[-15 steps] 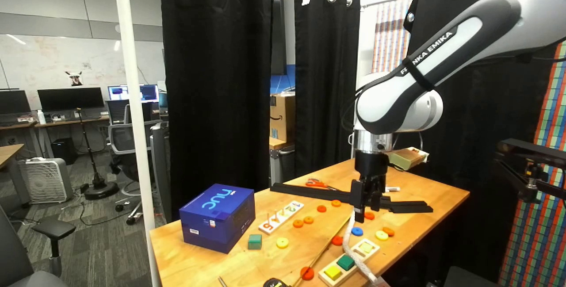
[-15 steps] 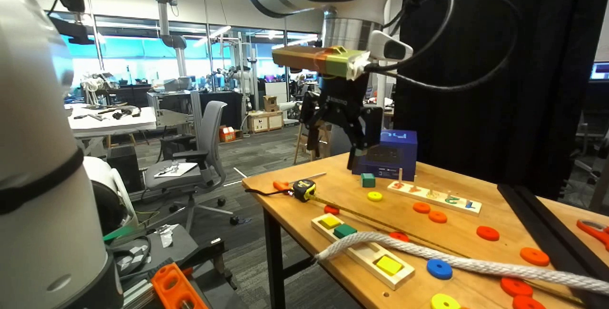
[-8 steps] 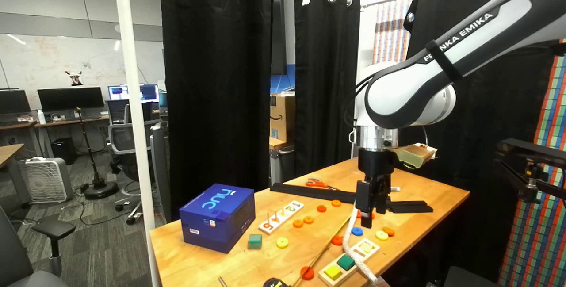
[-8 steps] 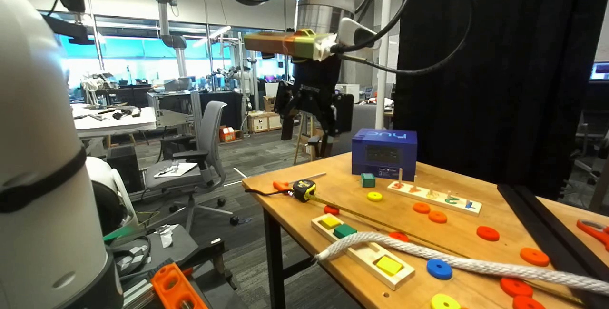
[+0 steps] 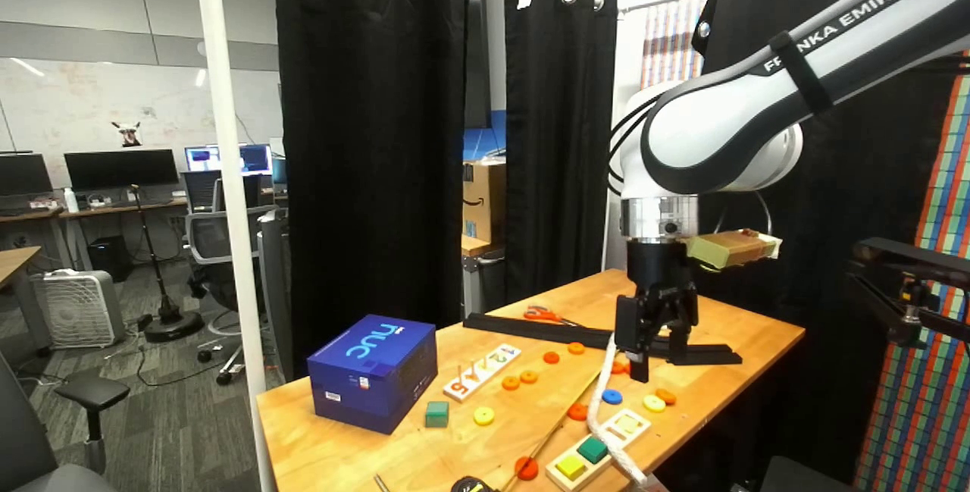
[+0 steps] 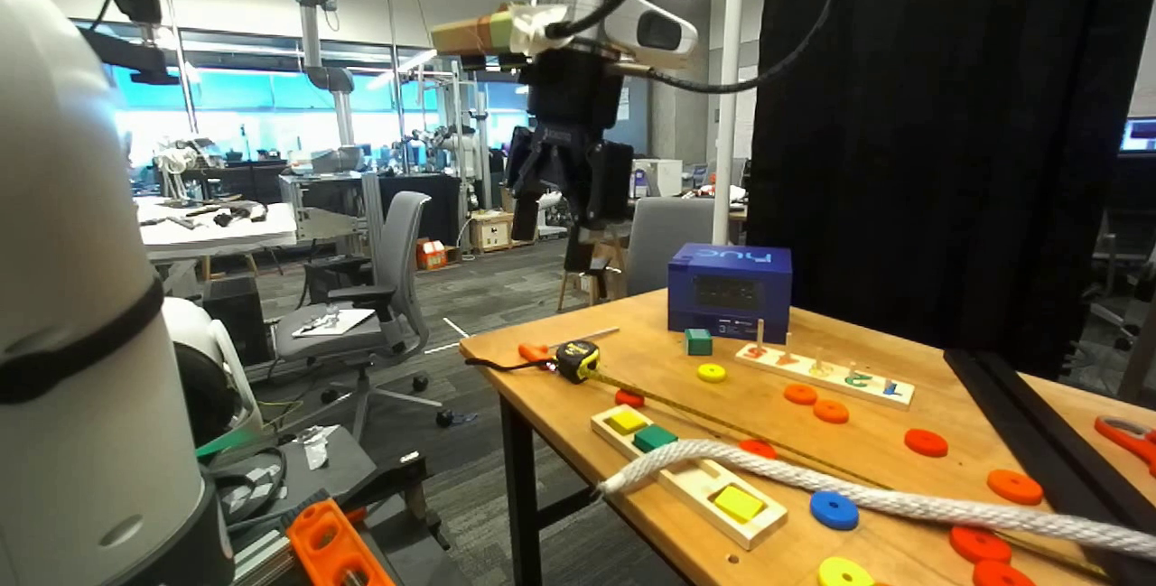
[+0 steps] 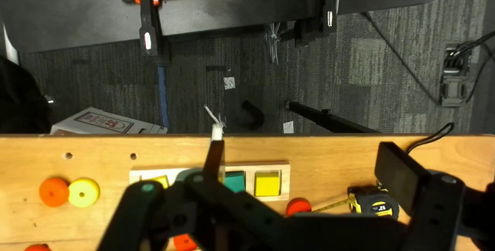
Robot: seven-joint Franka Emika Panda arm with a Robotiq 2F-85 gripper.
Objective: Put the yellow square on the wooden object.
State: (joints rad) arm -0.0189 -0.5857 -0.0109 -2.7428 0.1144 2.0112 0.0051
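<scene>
We read "EMIKA" on the Franka arm [image 5: 856,52] and "nuc" on the blue box [image 5: 371,378]. Our gripper [image 7: 303,158] hangs spread wide. In the wrist view a yellow square [image 7: 267,186] sits in the wooden tray [image 7: 285,185], a tape measure [image 7: 381,204] marked "12" at its three o'clock and another yellow square [image 7: 161,181], in the same tray, at nine.

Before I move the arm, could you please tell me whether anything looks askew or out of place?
Yes: in an exterior view, the small yellow square block nearer the flat blue ring sits twisted, not squared to the long pale wooden tray holding it. The thick white braided rope looks misplaced, running across that tray.
</scene>
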